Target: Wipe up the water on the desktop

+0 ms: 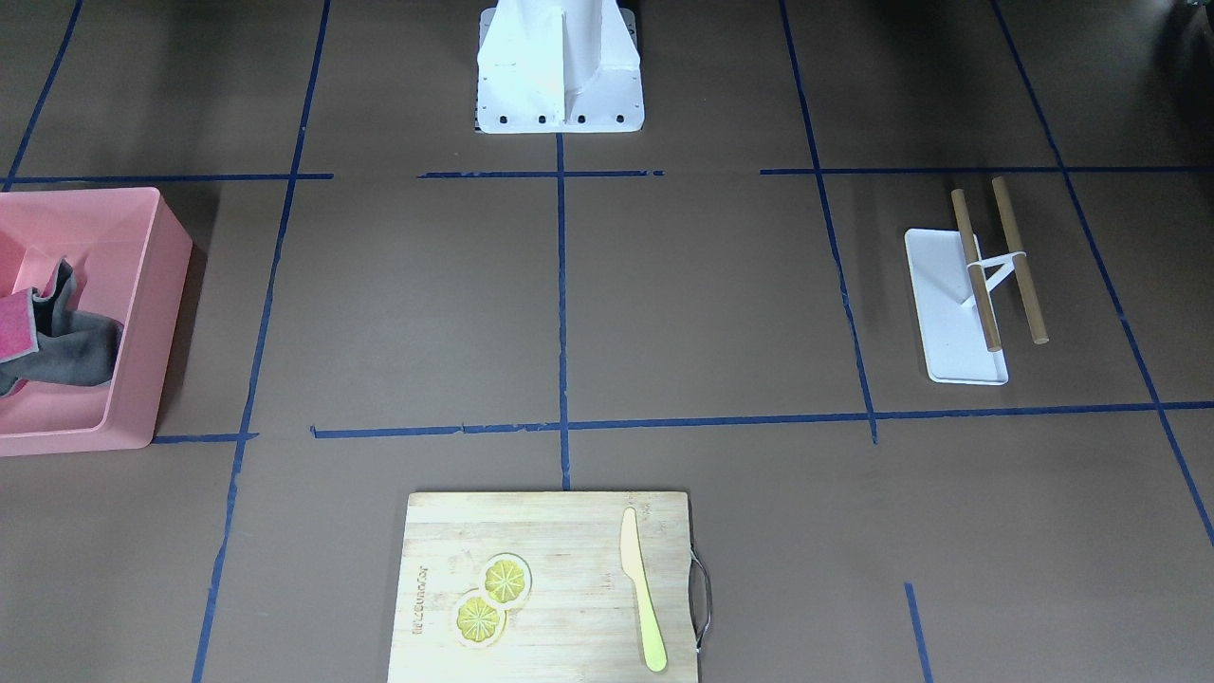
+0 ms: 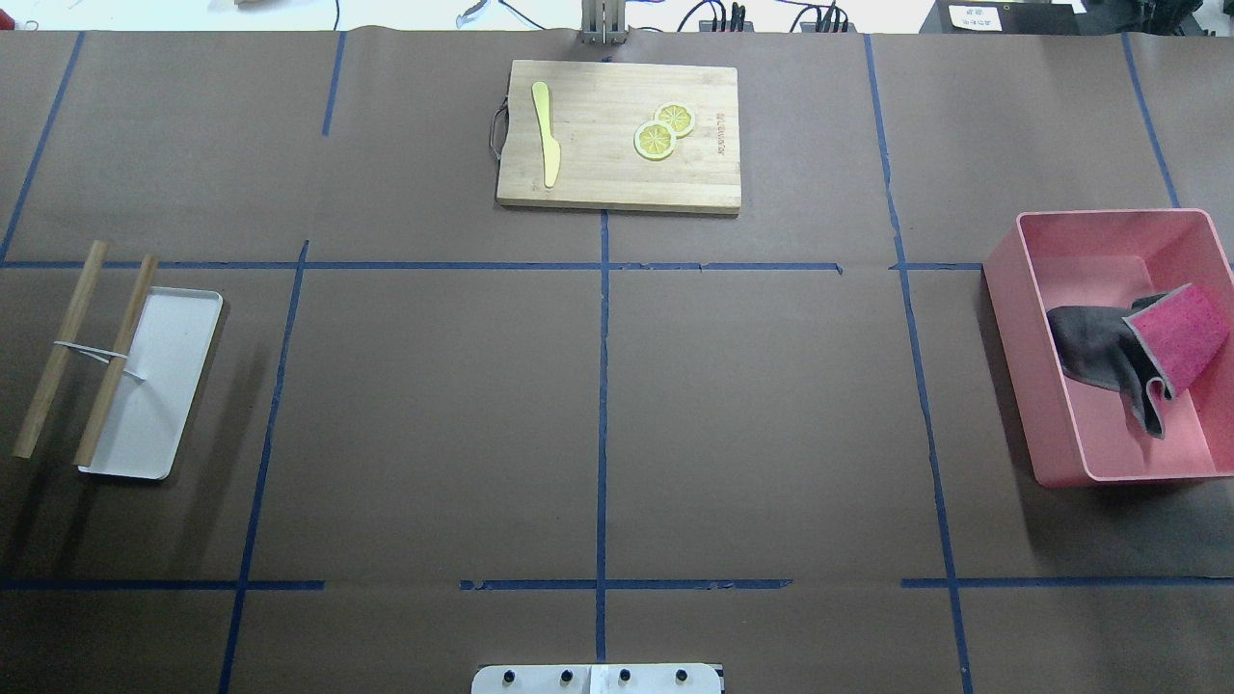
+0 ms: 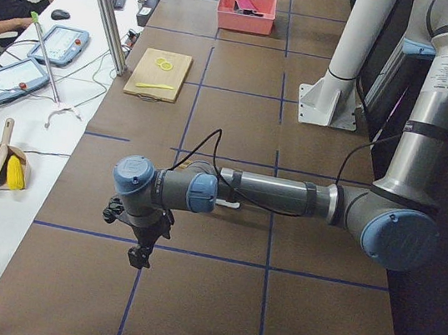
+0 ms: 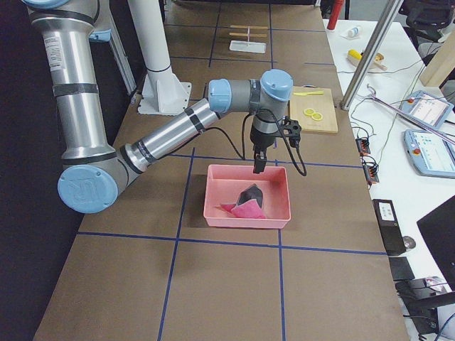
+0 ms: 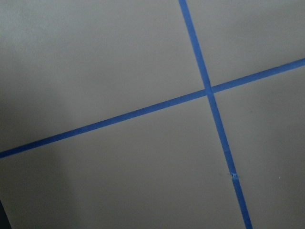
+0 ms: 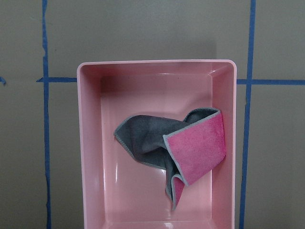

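The dark-brown desktop (image 2: 752,405) with blue tape lines shows no water that I can make out. A grey-and-pink cloth (image 6: 176,143) lies crumpled in a pink bin (image 6: 86,143) at the robot's right; it also shows in the overhead view (image 2: 1138,347). My right gripper (image 4: 257,167) hangs above the bin's far edge, apart from the cloth, and shows only in the right side view; I cannot tell if it is open. My left gripper (image 3: 141,256) hangs over bare desktop near a tape crossing (image 5: 208,90); it is open.
A wooden cutting board (image 2: 598,164) with a yellow knife (image 2: 546,130) and lemon slices (image 2: 660,135) lies at the far edge. A white tray (image 2: 164,395) with two wooden rods (image 2: 116,357) sits at the robot's left. The white base (image 1: 560,66) stands at the near middle.
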